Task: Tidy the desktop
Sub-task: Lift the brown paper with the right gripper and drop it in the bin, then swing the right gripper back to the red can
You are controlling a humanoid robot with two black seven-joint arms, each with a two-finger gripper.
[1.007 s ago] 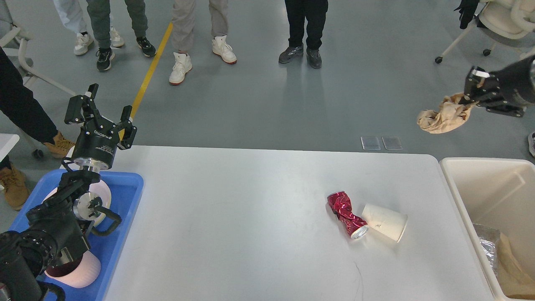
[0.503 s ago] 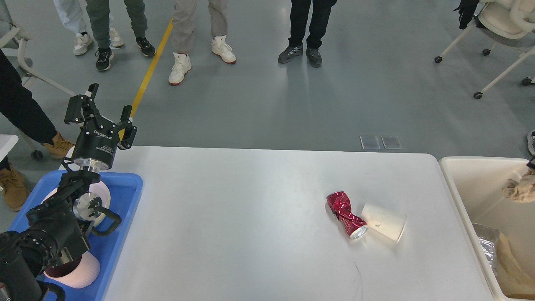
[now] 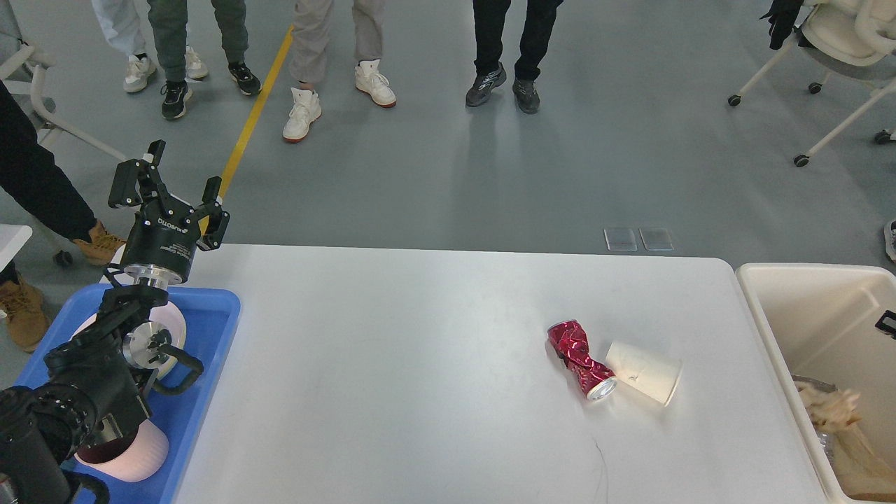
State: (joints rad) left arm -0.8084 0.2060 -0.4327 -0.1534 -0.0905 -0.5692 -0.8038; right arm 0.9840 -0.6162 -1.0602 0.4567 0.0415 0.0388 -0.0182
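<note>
Crumpled tan paper wad just dropped into the cream-coloured deep bin. Right pincer's nearly out of view, can't tell its state; left pincer hangs released. Crushed red can and white paper cup remain on the white surface.

Black jointed left arm with silver metal rings, white lettering below its claw.

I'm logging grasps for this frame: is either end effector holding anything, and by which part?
Nothing is seen held. The left end effector stands open and empty above the blue tray. Of the right arm only a dark sliver shows at the frame's edge, so its end effector is not in view.
</note>
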